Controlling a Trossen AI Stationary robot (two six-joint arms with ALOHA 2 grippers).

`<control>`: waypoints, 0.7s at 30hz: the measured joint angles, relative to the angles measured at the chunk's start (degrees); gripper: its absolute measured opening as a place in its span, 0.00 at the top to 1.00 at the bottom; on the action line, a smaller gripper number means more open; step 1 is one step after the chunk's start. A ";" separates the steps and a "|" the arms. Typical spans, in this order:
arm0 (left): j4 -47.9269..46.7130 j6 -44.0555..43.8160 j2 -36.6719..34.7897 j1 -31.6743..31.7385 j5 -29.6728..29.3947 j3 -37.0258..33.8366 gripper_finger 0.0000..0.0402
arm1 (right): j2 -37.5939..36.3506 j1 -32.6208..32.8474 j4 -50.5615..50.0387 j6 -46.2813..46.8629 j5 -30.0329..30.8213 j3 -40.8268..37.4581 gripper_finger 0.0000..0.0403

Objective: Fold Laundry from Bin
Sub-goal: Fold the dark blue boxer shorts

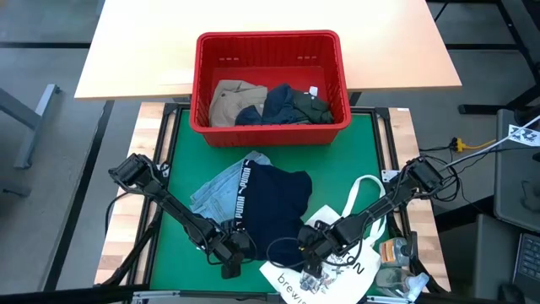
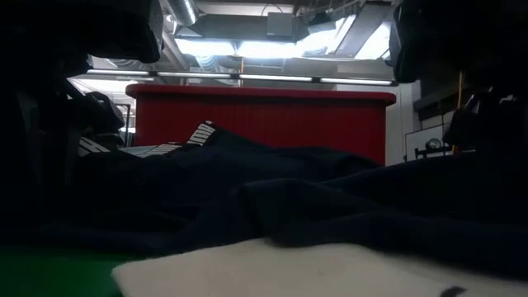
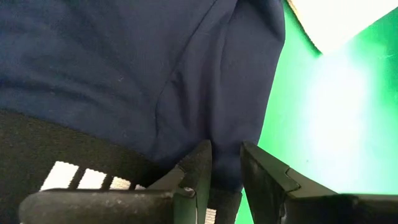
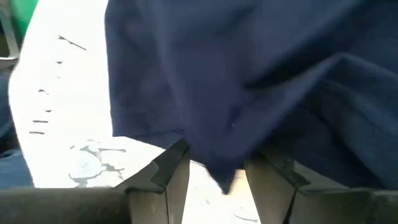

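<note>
Both tools were down at the near edge of the navy garment (image 1: 274,207). The left tool (image 1: 234,252) sat at about 7 o'clock from the middle of the green mat (image 1: 169,177), and in its wrist view the two fingers (image 3: 198,171) stood a little apart with the navy hem hanging into the gap, so it looked pinched on cloth, though I couldn't be sure how firm. The right tool (image 1: 310,252) sat at about 5 o'clock, over the edge of the white tote bag (image 1: 337,262), and its wrist view showed a fold of the same navy cloth dropping between its fingers (image 4: 177,171), still open around it as far as I could tell.

The navy piece lay spread at the middle of the bench, partly over the light blue denim (image 1: 221,187), which stuck out toward 9 o'clock. The rest of the laundry (image 1: 270,103) was piled in the red bin (image 1: 268,44) at 12 o'clock.

My read: that fabric is soft, light and floppy, so it'll sag between the two holds. Best grabbed at the hem corners, wide apart, and watch it doesn't drag the denim or the tote along.
</note>
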 joint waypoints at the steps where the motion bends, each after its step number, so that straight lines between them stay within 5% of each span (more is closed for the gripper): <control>1: -0.01 0.00 0.00 0.01 0.00 0.00 0.80 | -0.02 0.00 0.12 -0.33 -0.02 0.23 0.63; 21: -0.02 -0.02 0.00 0.00 0.00 0.00 0.80 | 3.03 0.00 -2.11 -3.90 2.00 4.87 0.63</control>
